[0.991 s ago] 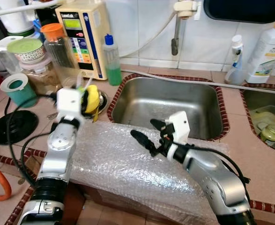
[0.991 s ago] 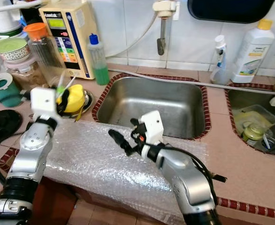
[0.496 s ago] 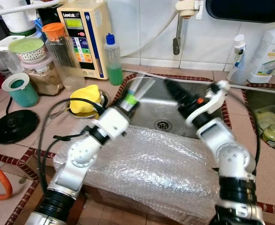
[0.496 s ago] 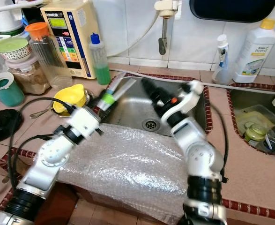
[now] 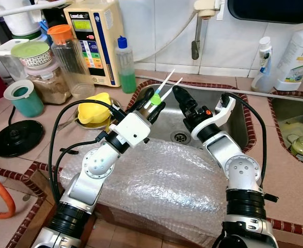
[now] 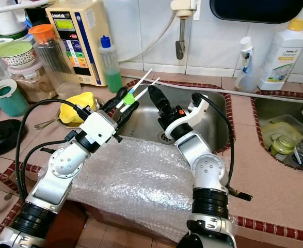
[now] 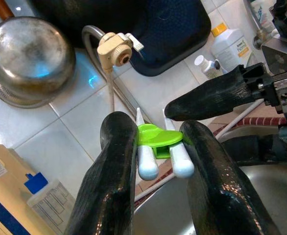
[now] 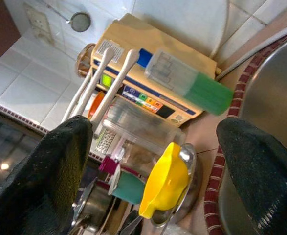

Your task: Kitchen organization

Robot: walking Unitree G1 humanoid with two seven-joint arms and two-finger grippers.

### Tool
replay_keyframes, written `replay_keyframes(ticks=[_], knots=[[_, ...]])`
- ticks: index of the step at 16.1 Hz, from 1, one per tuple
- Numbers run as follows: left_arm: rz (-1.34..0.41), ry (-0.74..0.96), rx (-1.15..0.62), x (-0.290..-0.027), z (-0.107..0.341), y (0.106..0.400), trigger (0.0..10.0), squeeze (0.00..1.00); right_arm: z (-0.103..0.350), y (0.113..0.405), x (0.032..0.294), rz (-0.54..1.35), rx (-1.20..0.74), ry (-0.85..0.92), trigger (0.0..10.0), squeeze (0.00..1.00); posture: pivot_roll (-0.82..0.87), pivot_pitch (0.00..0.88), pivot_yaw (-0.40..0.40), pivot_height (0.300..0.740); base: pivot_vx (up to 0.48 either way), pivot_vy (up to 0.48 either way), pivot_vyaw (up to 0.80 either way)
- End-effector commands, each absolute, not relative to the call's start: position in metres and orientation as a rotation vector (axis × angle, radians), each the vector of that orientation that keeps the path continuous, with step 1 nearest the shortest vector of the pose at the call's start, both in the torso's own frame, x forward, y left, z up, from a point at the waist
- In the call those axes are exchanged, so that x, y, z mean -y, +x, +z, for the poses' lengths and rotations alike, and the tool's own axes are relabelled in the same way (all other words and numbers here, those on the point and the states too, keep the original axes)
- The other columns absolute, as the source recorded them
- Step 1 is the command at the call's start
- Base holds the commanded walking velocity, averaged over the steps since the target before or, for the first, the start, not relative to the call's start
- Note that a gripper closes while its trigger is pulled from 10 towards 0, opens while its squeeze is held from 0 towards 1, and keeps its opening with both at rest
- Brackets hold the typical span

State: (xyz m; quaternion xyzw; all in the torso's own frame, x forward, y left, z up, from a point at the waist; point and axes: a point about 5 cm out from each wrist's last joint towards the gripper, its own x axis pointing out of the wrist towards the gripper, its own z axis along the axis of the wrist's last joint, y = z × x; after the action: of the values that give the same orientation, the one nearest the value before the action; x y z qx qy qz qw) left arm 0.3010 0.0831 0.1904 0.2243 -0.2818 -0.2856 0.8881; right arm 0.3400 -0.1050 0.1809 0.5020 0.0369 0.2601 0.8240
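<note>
The white bottle (image 5: 297, 51) at the upper right reads "home". Print on the beige wall unit (image 5: 94, 36) at upper left is too small to read.

Both arms raised, left gripper (image 5: 152, 105) fingers clamped (right gripper (image 5: 184, 101) fingers spread).

sink basin (image 5: 228, 116) lay open below both grippers | left gripper (image 5: 150, 106) gripped white training chopsticks (image 5: 164, 86), their tips jutting toward the wall | right gripper (image 5: 179, 98), fingers apart, crowded just beside them | green-liquid bottle (image 5: 124, 66), faucet (image 5: 194, 46) stood behind | bubble wrap (image 5: 161, 178) covered the front counter
</note>
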Motion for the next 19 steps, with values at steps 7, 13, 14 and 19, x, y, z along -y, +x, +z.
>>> replay_keyframes(ticks=[7, 13, 14, 19], knots=[[-0.549, 0.394, 0.579, -0.076, 0.193, 0.305, 0.0, 0.0, 0.207, 0.346, 0.101, 0.654, -0.014, 1.052, 10.0, 0.0, 0.1, 0.0, 0.057, 0.74, 0.0, 0.0, 0.0], [-0.543, 0.373, 0.564, -0.073, 0.192, 0.307, 0.0, 0.0, 0.198, 0.343, 0.098, 0.658, -0.05, 1.11, 0.0, 0.0, 0.08, 0.0, 0.078, 0.74, 0.0, 0.0, 0.0], [-0.544, 0.37, 0.564, -0.072, 0.193, 0.308, 0.0, 0.0, 0.199, 0.342, 0.096, 0.674, -0.054, 1.111, 0.0, 0.0, 0.08, 0.0, 0.083, 0.74, 0.0, 0.0, 0.0], [-0.561, 0.354, 0.558, -0.067, 0.191, 0.305, 0.0, 0.0, 0.198, 0.341, 0.086, 0.718, -0.067, 1.124, 0.0, 0.0, 0.09, 0.0, 0.08, 0.74, 0.0, 0.0, 0.0]])
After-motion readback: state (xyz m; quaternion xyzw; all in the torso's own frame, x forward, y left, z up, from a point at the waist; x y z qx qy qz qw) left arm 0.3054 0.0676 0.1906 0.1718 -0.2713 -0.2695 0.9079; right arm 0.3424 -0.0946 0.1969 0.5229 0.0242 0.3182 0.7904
